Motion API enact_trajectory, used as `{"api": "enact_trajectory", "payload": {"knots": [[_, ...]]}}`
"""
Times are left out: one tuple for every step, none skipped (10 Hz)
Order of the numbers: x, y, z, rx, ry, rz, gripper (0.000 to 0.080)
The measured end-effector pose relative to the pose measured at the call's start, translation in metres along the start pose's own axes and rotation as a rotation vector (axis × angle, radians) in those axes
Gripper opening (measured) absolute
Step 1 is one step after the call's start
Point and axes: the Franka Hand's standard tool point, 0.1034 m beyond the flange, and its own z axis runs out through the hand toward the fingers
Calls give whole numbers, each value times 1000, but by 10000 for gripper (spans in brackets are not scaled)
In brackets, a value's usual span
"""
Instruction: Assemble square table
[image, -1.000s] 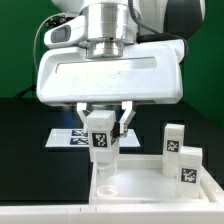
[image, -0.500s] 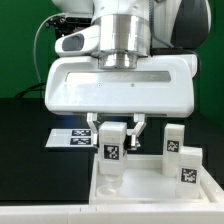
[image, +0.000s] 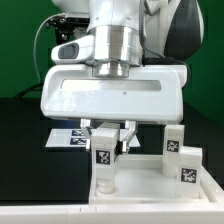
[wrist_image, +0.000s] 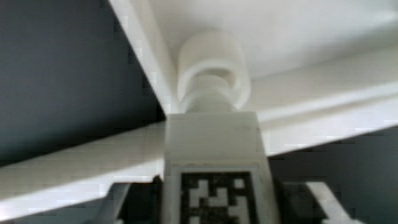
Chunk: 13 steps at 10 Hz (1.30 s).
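The gripper (image: 108, 137) hangs low over the square top (image: 140, 178), its two fingers (image: 124, 136) clamped on the sides of a white leg (image: 104, 155). The leg stands upright, its black-and-white tag facing the exterior camera, and its lower end meets the top at the near corner on the exterior view's left. Whether it is seated in the socket there or only resting on it cannot be told from that view.

In the wrist view the same leg (wrist_image: 214, 150) runs down from between the fingers, tag toward the camera, and ends at a rounded white socket (wrist_image: 214, 75) on the edge of the top (wrist_image: 338, 90). The leg's tip lines up with that socket; the join itself is blurred.

The top lies flat on the dark worktop (image: 25, 140), near the front of the scene. Two more legs stand upright toward the exterior view's right: one (image: 174, 139) farther back, one (image: 189, 165) nearer and just beside it, both showing tags. They appear to stand at the right edge of the top, though their feet are not clearly seen.

Behind the gripper, on the worktop, lies the marker board (image: 68, 137), partly hidden by the held leg and the fingers.
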Motion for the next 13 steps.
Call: {"api": "enact_trajectory", "payload": {"knots": [[-2, -2, 1, 1, -3, 2, 282], [-5, -6, 2, 1, -3, -1, 282], [-6, -6, 4, -1, 2, -5, 282], [-7, -4, 7, -6, 3, -7, 282], [-7, -2, 8, -9, 8, -8, 282], [-7, -3, 9, -9, 17, -10, 282], [-7, -5, 9, -8, 22, -12, 282], [-7, -6, 9, -8, 23, -14, 282], [-7, -6, 9, -8, 23, -14, 282], [-7, -6, 9, -8, 23, -14, 282], [-7, -6, 9, -8, 23, -14, 282], [-7, -6, 9, -8, 23, -14, 456], [-7, -6, 9, -8, 23, -14, 456]]}}
